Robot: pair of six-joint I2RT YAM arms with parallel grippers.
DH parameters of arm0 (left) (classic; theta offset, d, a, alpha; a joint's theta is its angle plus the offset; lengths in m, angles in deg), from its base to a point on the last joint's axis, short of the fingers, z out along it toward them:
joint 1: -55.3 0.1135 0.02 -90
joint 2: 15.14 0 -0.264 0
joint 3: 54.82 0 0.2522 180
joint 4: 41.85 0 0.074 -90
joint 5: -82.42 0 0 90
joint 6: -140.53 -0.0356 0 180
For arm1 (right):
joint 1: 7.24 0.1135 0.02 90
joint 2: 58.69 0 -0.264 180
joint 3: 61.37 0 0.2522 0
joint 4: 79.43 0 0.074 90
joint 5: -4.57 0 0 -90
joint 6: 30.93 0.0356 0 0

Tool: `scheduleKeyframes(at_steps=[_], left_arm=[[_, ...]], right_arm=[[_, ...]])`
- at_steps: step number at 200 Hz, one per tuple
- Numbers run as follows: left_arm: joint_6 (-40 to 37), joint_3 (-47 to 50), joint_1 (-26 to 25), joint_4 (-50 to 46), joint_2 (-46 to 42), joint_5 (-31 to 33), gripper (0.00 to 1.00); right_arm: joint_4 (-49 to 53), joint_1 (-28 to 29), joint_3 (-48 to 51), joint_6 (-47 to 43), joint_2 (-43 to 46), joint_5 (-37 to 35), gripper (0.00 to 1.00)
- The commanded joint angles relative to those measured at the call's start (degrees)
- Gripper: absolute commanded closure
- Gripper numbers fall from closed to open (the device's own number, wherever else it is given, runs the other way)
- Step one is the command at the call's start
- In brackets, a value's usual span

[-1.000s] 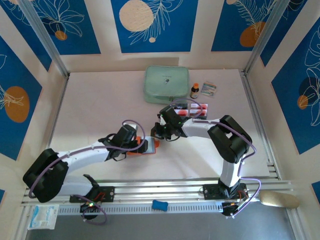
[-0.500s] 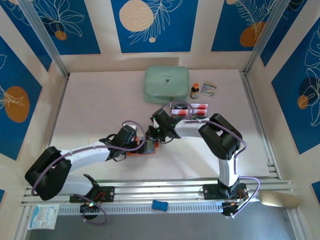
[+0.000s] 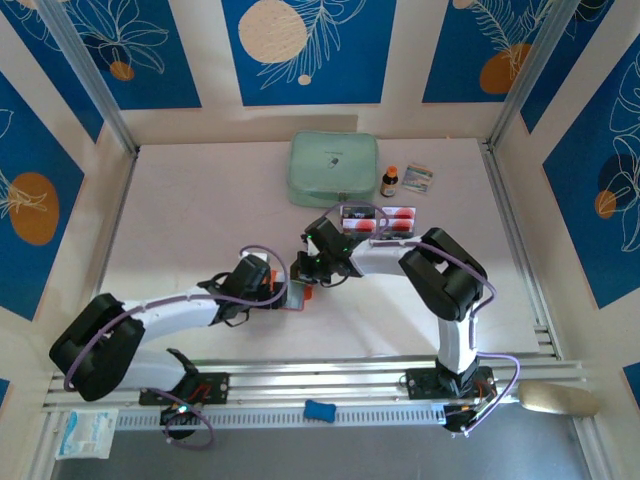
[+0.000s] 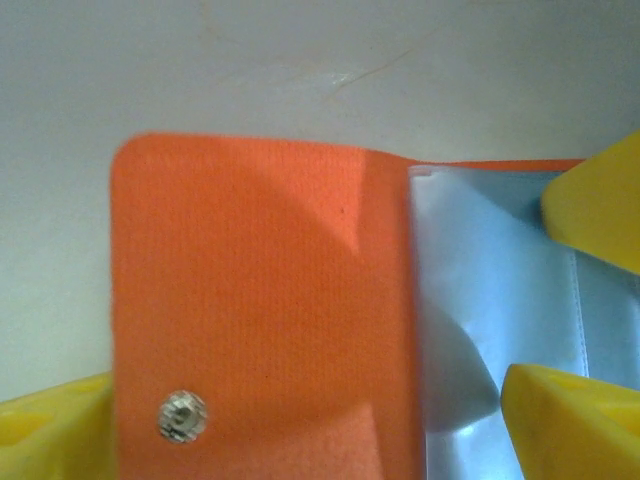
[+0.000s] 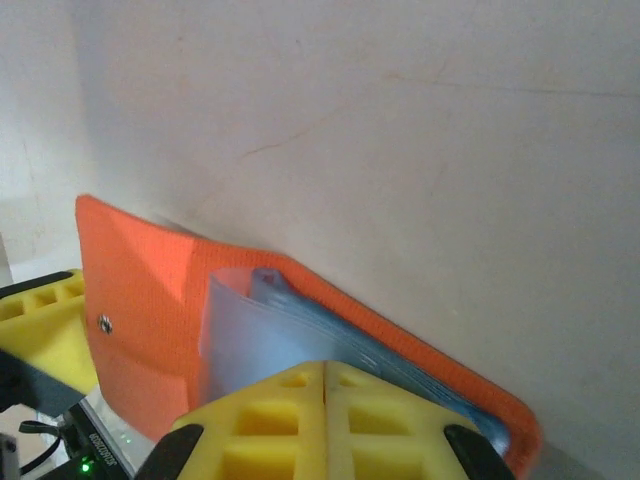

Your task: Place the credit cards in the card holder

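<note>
The orange card holder (image 4: 260, 300) lies open on the table, snap button (image 4: 180, 415) on its flap, blue-grey sleeves (image 4: 500, 300) to the right. My left gripper (image 4: 310, 425) is open and straddles it, one yellow finger (image 4: 50, 430) at the flap's edge and the other over the sleeves. My right gripper (image 5: 325, 368) is shut, its tips against the raised sleeves (image 5: 260, 320) of the card holder (image 5: 140, 300). From above, both grippers (image 3: 283, 293) (image 3: 303, 272) meet over the holder (image 3: 306, 294). The credit cards (image 3: 398, 216) lie in a clear tray behind.
A mint-green zip case (image 3: 333, 170) sits at the back, with a small brown bottle (image 3: 389, 181) and a printed packet (image 3: 418, 178) to its right. The clear tray (image 3: 352, 214) is just behind the right forearm. Metal rails run along the near edge.
The right gripper has shifted a little left at the holder's sleeves. The left gripper's jaws have narrowed a little and it has shifted slightly over the holder.
</note>
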Motion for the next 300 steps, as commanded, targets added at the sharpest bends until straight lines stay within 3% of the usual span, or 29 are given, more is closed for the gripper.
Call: scheduleKeyframes(at_steps=[1,25,122,172,234,300], left_arm=[[0.9,2.0,0.7,-1.6,-0.7,0.4,0.11],[0.9,2.5,0.7,-1.1,-1.5,0.5,0.12],[1.1,4.5,1.0,-0.3,-4.8,1.1,0.23],[1.2,4.7,1.1,0.5,-4.6,0.4,0.29],[1.0,4.9,1.2,0.8,-4.6,0.1,0.38],[1.0,5.0,1.3,0.9,-4.7,0.0,0.41]], right_arm=[[0.9,-0.3,1.7,0.8,4.4,-0.5,0.87],[-0.4,-0.2,2.8,2.0,4.6,-0.5,0.73],[-3.5,1.8,2.9,5.1,0.6,-0.1,0.69],[-3.9,2.3,3.3,5.4,1.3,-0.8,0.52],[-4.8,2.6,5.0,6.2,4.0,-2.0,0.48],[-5.6,3.4,6.2,6.7,6.6,-3.6,0.41]])
